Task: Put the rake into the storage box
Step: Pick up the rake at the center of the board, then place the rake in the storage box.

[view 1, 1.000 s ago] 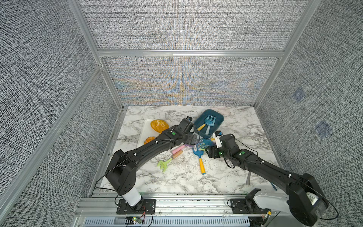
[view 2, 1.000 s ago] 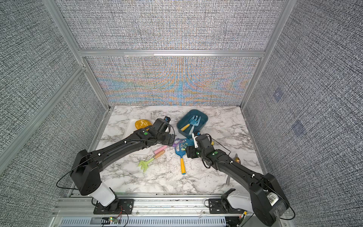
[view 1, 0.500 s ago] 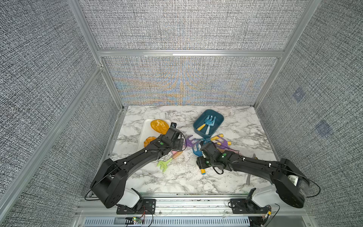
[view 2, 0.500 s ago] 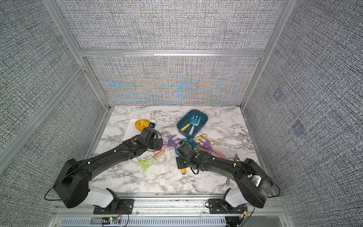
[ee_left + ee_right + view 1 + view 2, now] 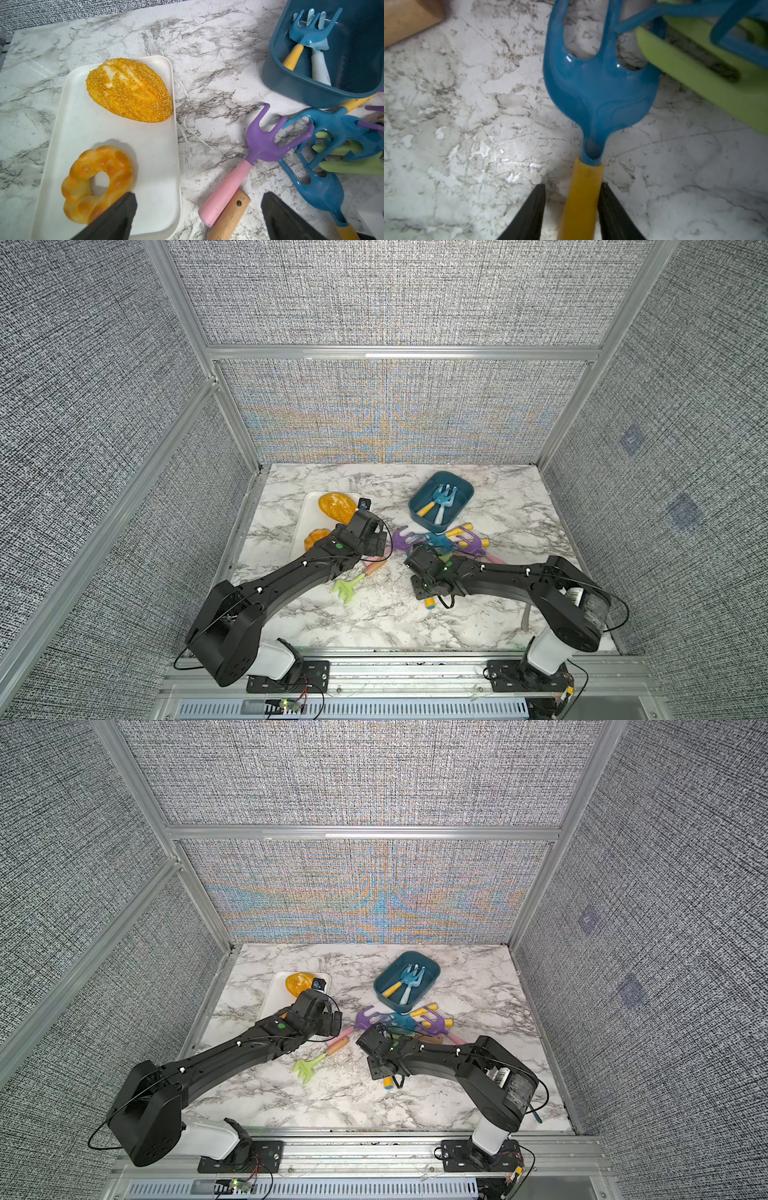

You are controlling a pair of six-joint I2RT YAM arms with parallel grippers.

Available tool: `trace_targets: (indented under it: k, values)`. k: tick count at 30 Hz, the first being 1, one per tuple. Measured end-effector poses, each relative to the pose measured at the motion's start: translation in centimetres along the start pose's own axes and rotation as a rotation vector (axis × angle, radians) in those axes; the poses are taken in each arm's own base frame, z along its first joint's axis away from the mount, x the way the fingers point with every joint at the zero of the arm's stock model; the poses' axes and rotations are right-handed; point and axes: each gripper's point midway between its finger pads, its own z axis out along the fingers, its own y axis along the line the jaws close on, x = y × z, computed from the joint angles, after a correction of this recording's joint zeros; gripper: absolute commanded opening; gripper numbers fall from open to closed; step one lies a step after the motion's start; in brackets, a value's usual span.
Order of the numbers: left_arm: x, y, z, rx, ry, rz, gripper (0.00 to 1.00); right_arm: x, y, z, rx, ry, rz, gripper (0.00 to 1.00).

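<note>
Blue plastic toy rake with yellow handle (image 5: 598, 97): flat on the marble-pattern bench (image 5: 467, 124), outside the dark teal-blue plastic storage box (image 5: 384, 996). It lies on the robot's side of the box, tines in a heap of other toy tools.

Right pincer (image 5: 573, 186): low over the yellow handle, jaws straddling it. One finger sits against the handle. A strip of bench shows between the handle and the other finger, so it is not clamped.

Heap: purple rake with pink handle (image 5: 261, 143), a second blue rake (image 5: 340, 128), and lime-green pieces (image 5: 353, 166) under the blue tines.

Box: holds a blue rake with yellow handle (image 5: 307, 35) and a pale-blue one with white handle (image 5: 320, 64), side by side.

Left pincer (image 5: 199, 196): jaws wide apart and empty, over the pink handle and a wooden handle (image 5: 230, 214).

A white rectangular tray (image 5: 158, 166) lies beside them, carrying a seeded orange loaf (image 5: 128, 91) and a braided bread ring (image 5: 97, 182).
</note>
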Motion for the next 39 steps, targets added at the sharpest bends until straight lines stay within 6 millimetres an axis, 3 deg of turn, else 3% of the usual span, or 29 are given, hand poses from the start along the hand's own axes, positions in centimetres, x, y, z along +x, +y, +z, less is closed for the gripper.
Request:
trace_targets:
  k: [5,9,20,25,31,35,39]
  values:
    - [0.2,0.3,-0.1,-0.007,-0.009,-0.002,0.99,0.0,0.2,-0.4,-0.002,-0.010,0.002,0.14]
    - [-0.1,0.6,-0.5,-0.016,-0.034,-0.010,0.99,-0.6,0.6,-1.9,-0.036,-0.046,0.006,0.00]
    - [-0.6,2.0,-2.3,-0.041,-0.109,-0.036,0.99,-4.5,1.2,-7.5,-0.184,-0.216,0.064,0.00]
    - [-1.3,2.2,-3.0,-0.043,-0.146,-0.050,0.99,-8.0,-1.1,-10.1,-0.246,-0.315,0.173,0.00]
    - [-1.5,2.3,-3.2,-0.044,-0.154,-0.053,0.99,-13.9,-6.5,-12.1,-0.262,-0.444,0.378,0.00]
    - [-1.5,2.3,-3.2,-0.044,-0.154,-0.053,0.99,-17.3,-9.7,-11.5,-0.249,-0.464,0.505,0.00]
    - [-1.5,2.3,-3.2,-0.044,-0.155,-0.053,0.99,-19.4,-12.2,-9.0,-0.251,-0.430,0.636,0.00]
